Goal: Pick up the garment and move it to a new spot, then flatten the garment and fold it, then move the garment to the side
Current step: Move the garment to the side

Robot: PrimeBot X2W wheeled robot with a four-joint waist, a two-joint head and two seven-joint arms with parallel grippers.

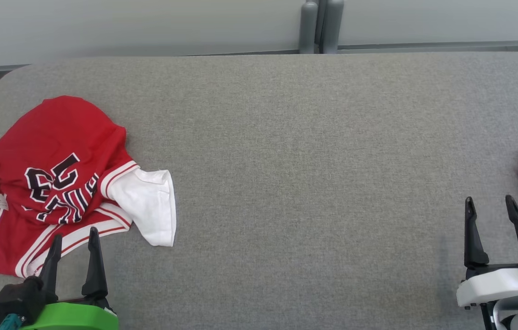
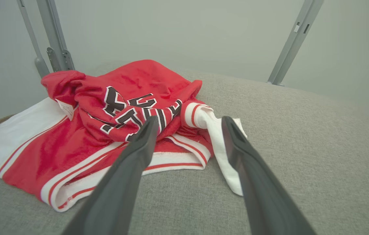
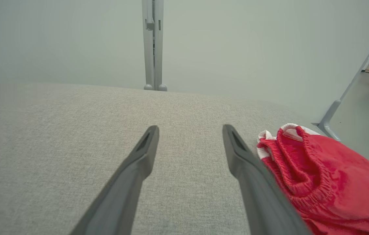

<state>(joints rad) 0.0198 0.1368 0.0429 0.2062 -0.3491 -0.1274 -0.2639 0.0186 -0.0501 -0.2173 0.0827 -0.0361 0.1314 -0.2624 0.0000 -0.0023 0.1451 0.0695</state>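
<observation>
Now my left claw [image 1: 75, 234] and right claw [image 1: 489, 199] are open, empty; I should pinch a thick fold of red shirt [image 1: 57, 151] at the table's [image 1: 314, 151] left edge.

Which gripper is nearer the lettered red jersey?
Left. The left gripper is at the near hem of the jersey; the right gripper is far off to its right.
</observation>
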